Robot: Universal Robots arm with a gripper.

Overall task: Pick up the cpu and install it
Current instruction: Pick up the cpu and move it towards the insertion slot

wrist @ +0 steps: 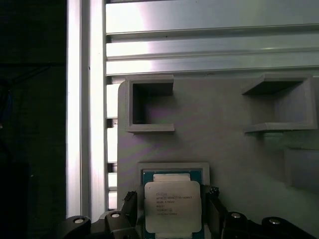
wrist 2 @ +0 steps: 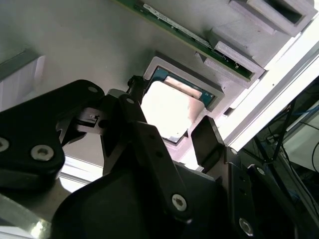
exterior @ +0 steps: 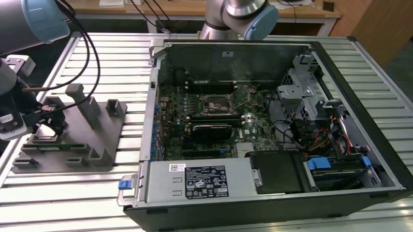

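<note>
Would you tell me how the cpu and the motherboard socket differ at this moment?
The cpu lies in a recess of the grey fixture, outside the computer case; the socket sits on the motherboard inside that case. The cpu has a pale silvery top with a greenish rim; the socket looks dark-framed. The gripper has its fingers straddling the cpu, far from the socket. Both are square and lie flat.

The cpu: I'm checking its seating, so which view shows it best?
The first wrist view: the cpu faces the camera squarely in its recess of the grey fixture. The second wrist view shows it slanted, glared and partly behind the gripper. In the exterior view it is too small to tell.
</note>
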